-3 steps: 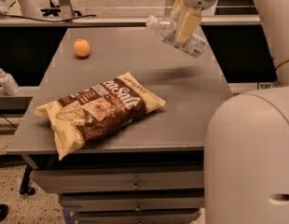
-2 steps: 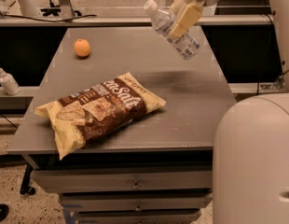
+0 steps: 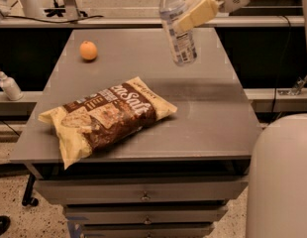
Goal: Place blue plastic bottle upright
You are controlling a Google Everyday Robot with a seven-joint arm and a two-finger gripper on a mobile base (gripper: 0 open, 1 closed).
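This looks like a robotics lab or test workspace, not a home. The jaws sit at the top of the view, clamped around the blue plastic bottle (image 3: 179,36), above the far part of a grey metal table (image 3: 213,128). Well below the jaws, the table's front carries drawers (image 3: 143,196) with small pulls (workshop-cabinet style). Behind the jaws runs a long bench (image 3: 119,22), with a black cable (image 3: 49,19) trailing across it to their left. Far to their lower left, a pump dispenser (image 3: 9,86) stands on a side shelf over a speckled hard floor (image 3: 15,222).
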